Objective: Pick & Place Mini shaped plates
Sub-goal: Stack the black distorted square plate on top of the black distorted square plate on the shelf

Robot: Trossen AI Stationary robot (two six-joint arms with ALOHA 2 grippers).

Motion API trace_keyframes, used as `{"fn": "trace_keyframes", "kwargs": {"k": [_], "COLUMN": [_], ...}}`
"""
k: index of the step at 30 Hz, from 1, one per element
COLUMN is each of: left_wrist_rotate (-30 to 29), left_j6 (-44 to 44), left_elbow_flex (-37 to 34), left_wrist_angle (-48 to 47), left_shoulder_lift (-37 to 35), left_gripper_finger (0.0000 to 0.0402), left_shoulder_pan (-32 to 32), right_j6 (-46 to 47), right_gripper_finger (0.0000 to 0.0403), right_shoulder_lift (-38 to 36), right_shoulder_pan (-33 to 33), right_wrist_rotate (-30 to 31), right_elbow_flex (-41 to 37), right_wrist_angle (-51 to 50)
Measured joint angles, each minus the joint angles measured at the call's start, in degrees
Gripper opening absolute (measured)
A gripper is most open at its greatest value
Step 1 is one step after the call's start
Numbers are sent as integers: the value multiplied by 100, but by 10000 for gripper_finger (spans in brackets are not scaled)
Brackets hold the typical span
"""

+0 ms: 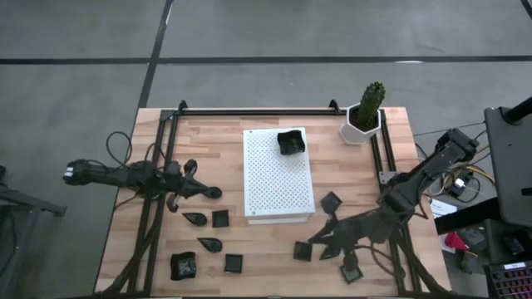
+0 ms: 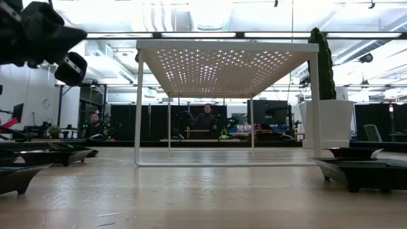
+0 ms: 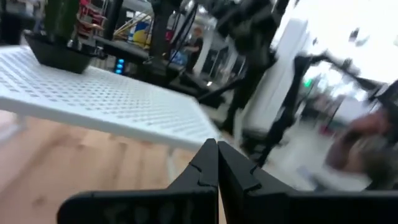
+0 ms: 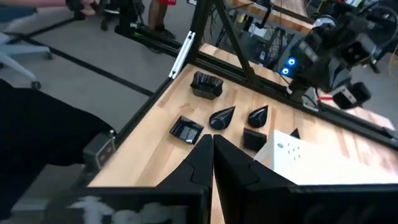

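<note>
Small dark plates lie flat on the wooden table in two groups. The left group has three teardrop plates (image 1: pixel 194 218) (image 1: pixel 209 244), two square plates (image 1: pixel 220 218) (image 1: pixel 233 262) and an irregular plate (image 1: pixel 183 265). Three square plates (image 1: pixel 331 201) (image 1: pixel 302 251) (image 1: pixel 350 271) lie on the right. One more plate (image 1: pixel 290 142) sits on the far end of the white perforated board (image 1: pixel 277 187). My left gripper (image 1: pixel 213 193) is shut beside the board's left edge. My right gripper (image 1: pixel 316 242) is shut and hovers next to a right-hand square plate.
A white hexagonal pot with a cactus (image 1: pixel 363 116) stands at the far right corner. Black frame rails (image 1: pixel 163 166) run along the table's left, far and right sides. The board stands on thin legs (image 2: pixel 138 108). Bare wood lies between the two groups of plates near the front edge.
</note>
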Motion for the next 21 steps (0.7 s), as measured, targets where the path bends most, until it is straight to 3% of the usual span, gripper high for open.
{"fn": "trace_keyframes", "kwargs": {"k": [8, 16, 21], "left_wrist_rotate": [20, -652, -750], "left_j6": [-1331, -792, -795], "left_elbow_flex": [2, 257, 446], "left_wrist_angle": [835, 1071, 1058], "left_shoulder_lift": [16, 190, 736], "left_gripper_finger": [0, 2, 40], "left_shoulder_pan": [4, -101, -223], "right_j6": [27, -151, -190], "right_gripper_finger": [8, 8, 8], "right_shoulder_lift": [-505, -577, -640], "right_shoulder_pan": [116, 112, 112], "right_wrist_rotate": [5, 15, 50], "right_elbow_flex": [-782, -970, -1054], "right_wrist_angle": [578, 570, 502]}}
